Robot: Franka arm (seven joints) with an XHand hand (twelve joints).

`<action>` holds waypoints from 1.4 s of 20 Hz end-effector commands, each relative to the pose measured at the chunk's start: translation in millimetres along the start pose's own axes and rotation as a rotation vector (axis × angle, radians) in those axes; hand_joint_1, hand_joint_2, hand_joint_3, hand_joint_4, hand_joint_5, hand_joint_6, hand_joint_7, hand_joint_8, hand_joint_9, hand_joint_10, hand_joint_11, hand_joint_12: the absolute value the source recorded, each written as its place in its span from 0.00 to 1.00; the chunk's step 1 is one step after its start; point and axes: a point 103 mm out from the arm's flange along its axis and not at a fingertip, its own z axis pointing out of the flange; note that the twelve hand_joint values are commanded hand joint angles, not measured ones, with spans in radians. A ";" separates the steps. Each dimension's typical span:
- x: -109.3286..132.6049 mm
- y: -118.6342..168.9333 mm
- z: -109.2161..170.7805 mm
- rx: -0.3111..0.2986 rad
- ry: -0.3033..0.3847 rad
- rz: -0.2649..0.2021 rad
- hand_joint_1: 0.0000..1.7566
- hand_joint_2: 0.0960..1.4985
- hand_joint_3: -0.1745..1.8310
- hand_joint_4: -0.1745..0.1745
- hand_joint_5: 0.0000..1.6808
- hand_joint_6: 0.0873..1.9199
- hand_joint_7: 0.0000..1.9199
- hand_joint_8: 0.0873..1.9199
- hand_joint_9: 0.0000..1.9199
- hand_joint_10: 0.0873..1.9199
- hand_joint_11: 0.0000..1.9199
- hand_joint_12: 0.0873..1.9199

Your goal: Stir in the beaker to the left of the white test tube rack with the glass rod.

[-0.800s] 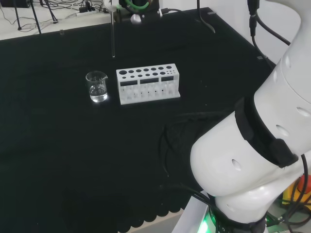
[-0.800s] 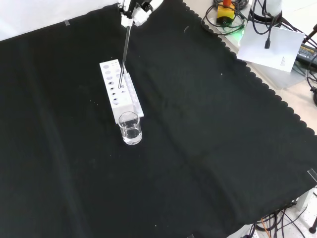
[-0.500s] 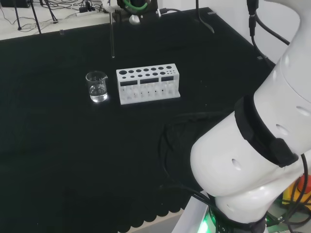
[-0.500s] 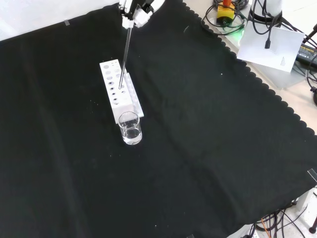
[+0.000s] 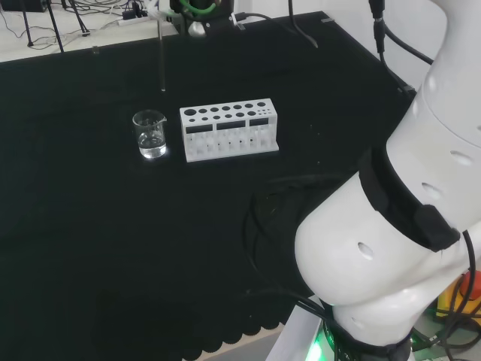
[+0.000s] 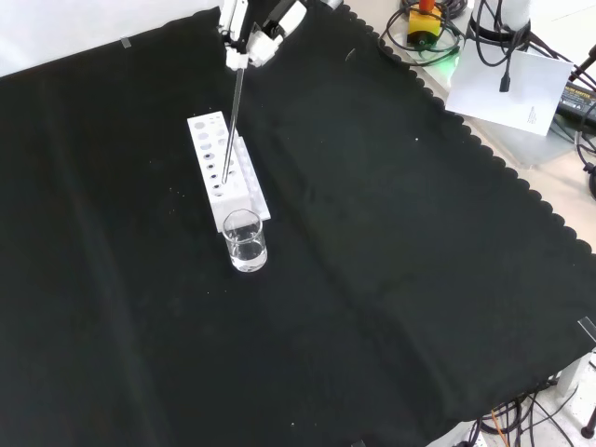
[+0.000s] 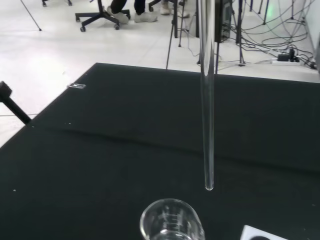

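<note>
From my remote seat I logged the hand (image 6: pixel 250 20), cut off at the front view's top edge, fingers pinching the glass rod (image 6: pixel 232 116), its tip hanging clear above the beaker (image 5: pixel 149 134) beside the white test tube rack (image 5: pixel 228 130), open black cloth (image 6: pixel 391 279) all around.

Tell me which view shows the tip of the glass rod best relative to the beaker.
The wrist view: the glass rod hangs close and large, its tip above and short of the beaker rim. The head view shows the rod thin and faint, up and right of the beaker. In the front view, it crosses the white rack.
</note>
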 end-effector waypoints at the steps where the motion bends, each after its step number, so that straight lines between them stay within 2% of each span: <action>1: 22.0 12.6 6.4 0.001 0.029 -0.064 0.74 0.73 0.00 0.00 0.78 0.02 0.58 0.56 0.85 0.41 0.89 0.17; 7: 26.7 18.6 20.8 0.009 0.035 -0.092 0.74 0.73 0.00 0.00 0.78 0.02 0.58 0.57 0.85 0.41 0.89 0.17; 19: 12.8 26.7 51.4 0.050 0.009 -0.077 0.74 0.73 0.00 0.00 0.79 0.01 0.58 0.56 0.85 0.40 0.89 0.17; 26: 17.7 26.6 74.6 0.078 0.004 -0.095 0.74 0.73 0.00 0.00 0.79 0.01 0.58 0.56 0.85 0.40 0.89 0.17; 28: 25.0 35.1 88.0 0.100 -0.013 -0.096 0.74 0.73 0.00 0.00 0.79 0.01 0.58 0.56 0.85 0.40 0.89 0.17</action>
